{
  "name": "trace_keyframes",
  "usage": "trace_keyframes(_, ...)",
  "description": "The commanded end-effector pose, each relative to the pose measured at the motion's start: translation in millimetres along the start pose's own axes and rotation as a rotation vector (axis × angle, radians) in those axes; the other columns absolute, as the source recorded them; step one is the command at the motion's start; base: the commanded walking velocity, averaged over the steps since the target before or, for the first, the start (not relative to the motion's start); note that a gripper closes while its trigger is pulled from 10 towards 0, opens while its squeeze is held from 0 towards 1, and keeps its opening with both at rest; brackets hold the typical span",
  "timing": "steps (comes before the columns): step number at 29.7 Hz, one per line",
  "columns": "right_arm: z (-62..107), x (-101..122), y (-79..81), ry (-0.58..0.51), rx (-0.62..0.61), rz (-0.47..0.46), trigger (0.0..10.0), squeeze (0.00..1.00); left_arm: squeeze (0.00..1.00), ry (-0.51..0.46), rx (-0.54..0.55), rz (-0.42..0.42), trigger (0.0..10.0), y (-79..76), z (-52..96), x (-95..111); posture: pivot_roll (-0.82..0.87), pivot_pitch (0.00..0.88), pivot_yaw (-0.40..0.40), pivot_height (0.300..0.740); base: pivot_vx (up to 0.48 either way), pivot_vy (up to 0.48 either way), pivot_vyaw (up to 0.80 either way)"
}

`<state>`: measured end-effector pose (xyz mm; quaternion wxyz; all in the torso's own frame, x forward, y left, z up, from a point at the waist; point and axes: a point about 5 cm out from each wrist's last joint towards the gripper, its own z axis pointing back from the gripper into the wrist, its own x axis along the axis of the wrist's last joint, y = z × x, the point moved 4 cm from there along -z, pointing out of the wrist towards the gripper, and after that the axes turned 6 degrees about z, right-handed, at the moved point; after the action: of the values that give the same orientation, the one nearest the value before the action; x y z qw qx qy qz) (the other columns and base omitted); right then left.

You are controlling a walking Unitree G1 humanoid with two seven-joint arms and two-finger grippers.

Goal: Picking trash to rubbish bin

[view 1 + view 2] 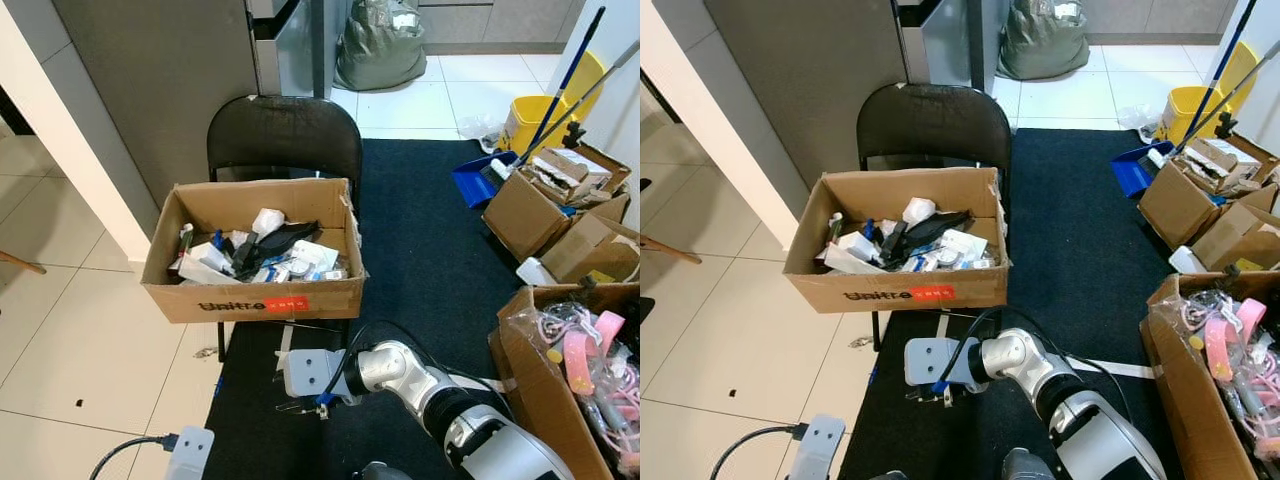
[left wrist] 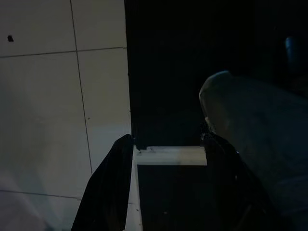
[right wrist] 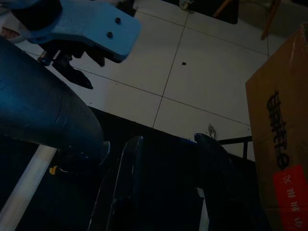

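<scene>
The rubbish bin is an open cardboard box point(image 1: 255, 297) standing on a black chair point(image 1: 285, 135), holding several wrappers and packets. A small scrap point(image 1: 207, 352) lies on the tile by the chair's front leg. My right gripper point(image 3: 168, 187) hovers low over the black carpet in front of the chair, open, with nothing between its fingers point(image 3: 130, 183). Its wrist point(image 1: 305, 372) is below the box. My left gripper point(image 2: 168, 192) hangs at the carpet's left edge, open, over a white tape strip point(image 2: 171, 155).
A black carpet point(image 1: 430, 240) runs ahead, with white tiles point(image 1: 90, 340) to its left. Cardboard boxes point(image 1: 555, 215) of clutter, a blue dustpan point(image 1: 470, 180) and a yellow mop bucket point(image 1: 530, 120) stand at the right. A box with pink items point(image 1: 580, 370) sits at near right.
</scene>
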<state>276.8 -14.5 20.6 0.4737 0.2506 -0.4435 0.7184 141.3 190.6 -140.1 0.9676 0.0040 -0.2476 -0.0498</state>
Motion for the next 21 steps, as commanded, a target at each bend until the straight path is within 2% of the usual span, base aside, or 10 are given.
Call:
trace_keyframes(1, -0.5, 1.0, -1.3, -0.002, 0.005, 0.005, 10.0, 0.00, 0.00, 0.081, -0.036, 0.001, 10.0, -7.7, 4.5, -25.8, -0.04, 0.084, 0.047, 0.740, 0.000, 0.000, 0.00)
trace_keyframes(21, -1.3, 1.1, 0.5, -0.004, 0.007, 0.004, 10.0, 0.00, 0.00, 0.104, -0.024, -0.003, 10.0, 1.2, 8.1, -35.3, -0.05, 0.085, 0.048, 0.740, 0.000, 0.000, 0.00)
